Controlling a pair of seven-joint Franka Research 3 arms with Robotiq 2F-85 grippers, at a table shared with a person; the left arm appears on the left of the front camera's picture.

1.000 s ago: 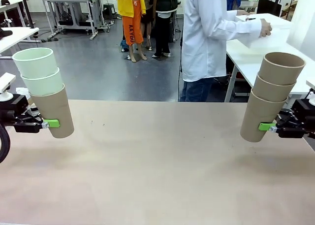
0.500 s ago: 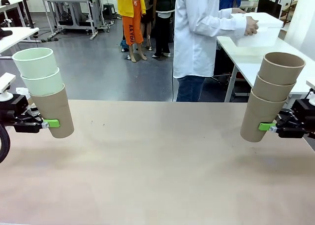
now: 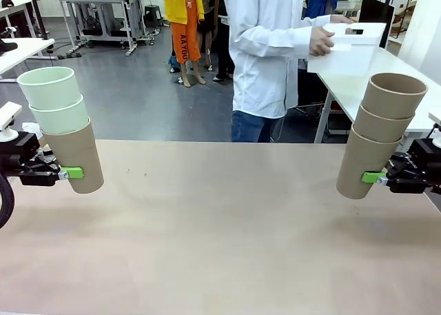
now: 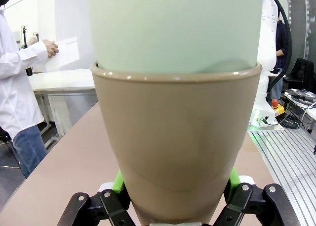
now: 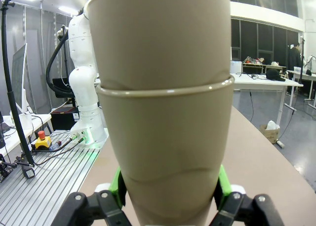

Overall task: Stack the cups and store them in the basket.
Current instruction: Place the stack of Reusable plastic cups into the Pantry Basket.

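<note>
The person (image 3: 265,46) is still side-on to me, holding the basket (image 3: 348,49); I hold my left tool (image 3: 72,171) and right tool (image 3: 372,178) each clenched on stacked cups (image 3: 65,132), ready to store.

We see open tabletop (image 3: 220,232) across the whole middle, a wide passage between the two stacks. The left cup stack (image 3: 63,125) blocks the left edge, its top leaning outward; the left hand (image 3: 74,172) is clamped on its bottom cup. The right cup stack (image 3: 380,136) blocks the right edge the same way, clamped in the right hand (image 3: 371,178). Beyond the far edge, right of centre, a person (image 3: 265,46) stands holding the basket (image 3: 348,49) high, well apart from both stacks.
</note>
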